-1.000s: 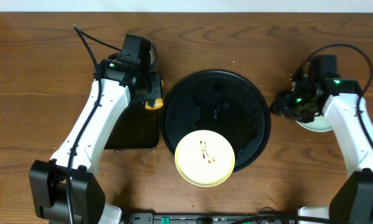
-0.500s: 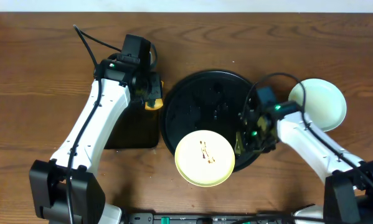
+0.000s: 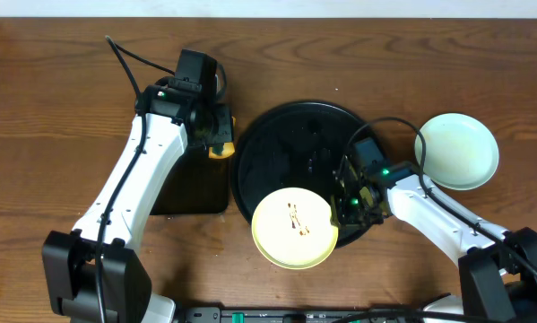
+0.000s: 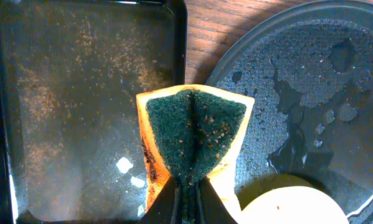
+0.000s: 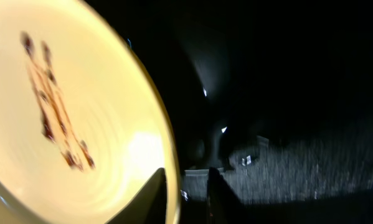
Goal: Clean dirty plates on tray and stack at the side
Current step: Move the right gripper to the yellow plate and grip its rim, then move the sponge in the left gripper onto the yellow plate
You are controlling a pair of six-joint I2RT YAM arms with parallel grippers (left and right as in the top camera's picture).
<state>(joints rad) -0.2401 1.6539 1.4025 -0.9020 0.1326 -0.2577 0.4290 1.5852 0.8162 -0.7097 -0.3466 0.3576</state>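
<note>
Overhead view: my right jaws had left the side of the desk and come in over the tray for the yellow plate.

On the desk (image 3: 62, 117), the round black tray (image 3: 286, 135) carried only the yellow plate (image 3: 295, 229), sauce-streaked at its centre and overhanging the near rim. The mint plate (image 3: 456, 151), covered by my right jaws a second before, lay bare on the wood to the tray's right and looked clean. Those jaws hung just beside the yellow plate's right edge, parted narrowly and gripping nothing I could see. My left jaws had not moved; they were clamped on the sponge (image 4: 195, 134) between the rectangular tray (image 4: 68, 93) and the round one. I judged the yellow plate yet to be wiped.
</note>
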